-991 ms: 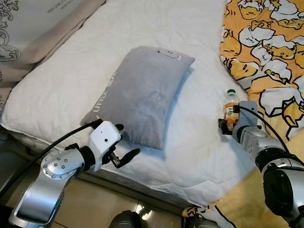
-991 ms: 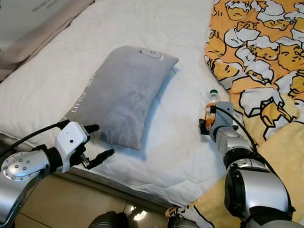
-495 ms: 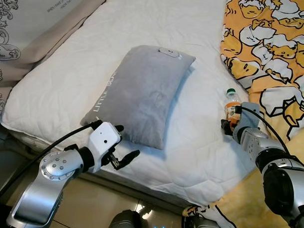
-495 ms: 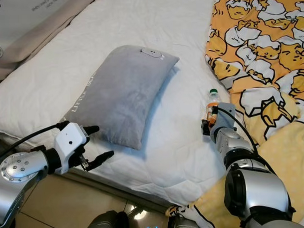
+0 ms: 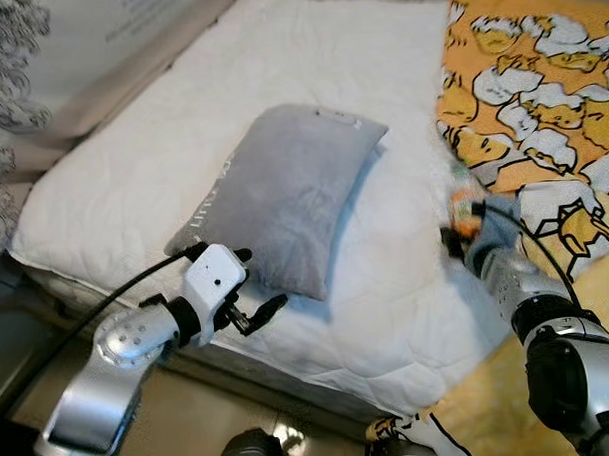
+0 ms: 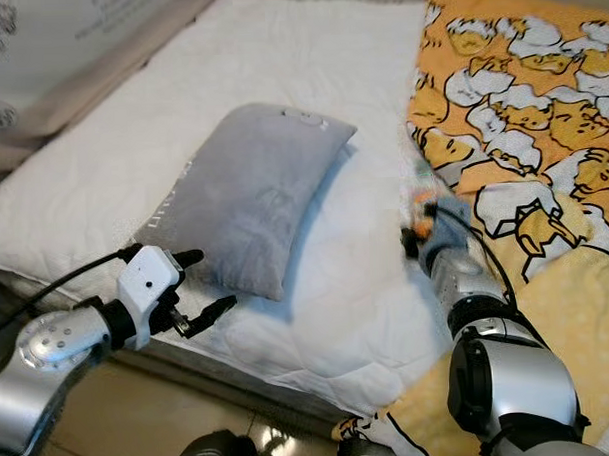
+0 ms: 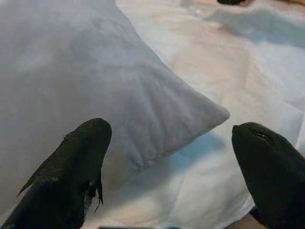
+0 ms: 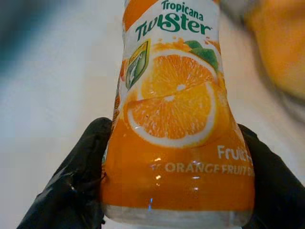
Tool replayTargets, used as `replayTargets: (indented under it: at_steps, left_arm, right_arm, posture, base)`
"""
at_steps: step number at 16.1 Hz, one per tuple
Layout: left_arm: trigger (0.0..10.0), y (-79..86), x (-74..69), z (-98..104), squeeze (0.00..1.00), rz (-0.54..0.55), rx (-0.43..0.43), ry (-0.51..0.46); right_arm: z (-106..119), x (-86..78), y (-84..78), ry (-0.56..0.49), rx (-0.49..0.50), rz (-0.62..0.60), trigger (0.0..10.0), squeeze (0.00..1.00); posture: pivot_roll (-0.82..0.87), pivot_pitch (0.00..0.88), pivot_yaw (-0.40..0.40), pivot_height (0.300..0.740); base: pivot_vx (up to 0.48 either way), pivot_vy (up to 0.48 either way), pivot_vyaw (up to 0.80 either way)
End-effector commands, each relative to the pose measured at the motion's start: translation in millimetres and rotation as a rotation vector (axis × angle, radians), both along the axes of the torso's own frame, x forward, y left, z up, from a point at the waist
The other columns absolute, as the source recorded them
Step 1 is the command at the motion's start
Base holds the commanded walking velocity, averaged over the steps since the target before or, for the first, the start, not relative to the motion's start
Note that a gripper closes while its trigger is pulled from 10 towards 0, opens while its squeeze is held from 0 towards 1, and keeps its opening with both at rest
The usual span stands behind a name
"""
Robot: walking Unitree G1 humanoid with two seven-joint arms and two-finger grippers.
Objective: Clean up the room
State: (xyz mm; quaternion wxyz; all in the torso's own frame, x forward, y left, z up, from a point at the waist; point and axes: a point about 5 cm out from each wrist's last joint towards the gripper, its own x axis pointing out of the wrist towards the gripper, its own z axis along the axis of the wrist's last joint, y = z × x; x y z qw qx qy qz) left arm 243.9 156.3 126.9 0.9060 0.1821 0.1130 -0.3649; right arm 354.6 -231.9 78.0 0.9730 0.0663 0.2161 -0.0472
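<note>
An orange juice bottle (image 8: pixel 171 119) with a Tropicana Twister label is held upright just above the white mattress (image 5: pixel 279 79), beside the yellow cartoon blanket (image 5: pixel 540 90). My right gripper (image 5: pixel 463 227) is shut on its lower body, one black finger (image 8: pixel 71 181) on each side. A grey pillow (image 5: pixel 283 194) lies in the middle of the mattress. My left gripper (image 5: pixel 254 285) is open just off the pillow's near corner (image 7: pixel 209 114), at the mattress edge. Its two black fingers (image 7: pixel 71 167) straddle that corner without touching it.
The bed's beige frame (image 5: pixel 129 79) and a patterned wall run along the left. Tiled floor (image 5: pixel 191 422) lies below the mattress edge. The blanket hangs over the bed's near right corner (image 5: pixel 491 402).
The camera has shifted and blurred, so the whole scene moved slightly. The right gripper keeps its hold on the bottle. The left gripper stays open at the pillow corner.
</note>
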Motion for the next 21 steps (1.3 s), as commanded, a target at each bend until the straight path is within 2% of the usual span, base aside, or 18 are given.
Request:
replayTargets:
  at_steps: [1,2,3,4,5,6,7,10,12,15,17,21]
  left_arm:
    - [10.0,7.0,1.8,-1.2,0.0,0.075,-0.017,-0.012]
    - [10.0,9.6,4.0,-0.4,0.0,0.144,-0.047,-0.035]
    - [10.0,10.5,5.2,0.4,0.0,0.195,-0.062,-0.054]
    - [10.0,12.1,7.5,-1.2,0.0,0.302,-0.091,-0.062]
    - [10.0,11.2,6.4,-2.0,0.0,0.354,-0.094,-0.091]
    - [10.0,8.6,3.8,-3.5,0.0,0.375,-0.077,-0.109]
    - [10.0,6.9,4.3,-3.4,0.0,0.392,-0.071,-0.126]
    - [10.0,12.3,9.4,-1.0,0.0,0.494,-0.048,-0.163]
    - [10.0,12.1,10.7,-1.1,0.0,0.526,-0.052,-0.179]
    - [10.0,11.4,11.1,1.2,0.0,0.553,-0.046,-0.2]
    - [10.0,14.3,10.0,3.5,0.0,0.583,-0.043,-0.212]
    - [10.0,15.0,13.6,1.7,0.0,0.603,-0.04,-0.209]
  right_arm:
    - [3.8,-0.3,3.5,-0.077,-0.014,0.05,3.5,0.0]
    - [6.1,-2.7,5.8,-0.117,-0.027,0.064,10.0,0.0]
    - [10.6,-5.8,4.6,-0.165,-0.073,0.045,10.0,0.0]
    - [24.0,-13.8,7.3,-0.28,-0.139,0.018,10.0,0.0]
    - [36.9,-24.7,17.0,-0.369,-0.143,0.012,10.0,0.0]
    - [46.6,-39.5,28.9,-0.422,-0.096,-0.016,10.0,0.0]
    - [48.1,-53.0,40.6,-0.434,-0.067,-0.018,10.0,0.0]
    - [41.8,-77.6,61.6,-0.405,-0.081,-0.001,10.0,0.0]
    - [45.5,-80.1,72.1,-0.382,-0.109,0.021,10.0,0.0]
    - [51.8,-79.4,84.5,-0.373,-0.086,0.039,10.0,0.0]
    - [56.6,-80.4,93.7,-0.378,-0.104,0.065,10.0,0.0]
    - [64.8,-82.6,94.8,-0.389,-0.12,0.079,10.0,0.0]
  posture:
    - [0.1,0.0,0.065,0.74]
    - [0.09,0.0,0.076,0.74]
    - [0.09,0.0,0.08,0.74]
    - [0.07,0.0,0.093,0.74]
    - [0.07,0.0,0.097,0.74]
    - [0.06,0.0,0.094,0.74]
    - [0.06,0.0,0.087,0.74]
    - [0.04,0.0,0.098,0.74]
    - [0.04,0.0,0.074,0.74]
    - [0.05,0.0,0.052,0.74]
    - [0.07,0.0,0.039,0.74]
    - [0.05,0.0,0.055,0.74]
  base:
    - [0.0,0.0,0.0]
    - [0.0,0.0,0.0]
    - [0.0,0.0,0.0]
    - [0.0,0.0,0.0]
    - [0.0,0.0,0.0]
    - [0.0,0.0,0.8]
    - [0.0,0.0,0.8]
    - [0.0,0.0,0.8]
    - [0.0,0.0,0.8]
    - [0.0,0.0,0.8]
    - [0.0,0.0,0.8]
    - [0.0,0.0,0.8]
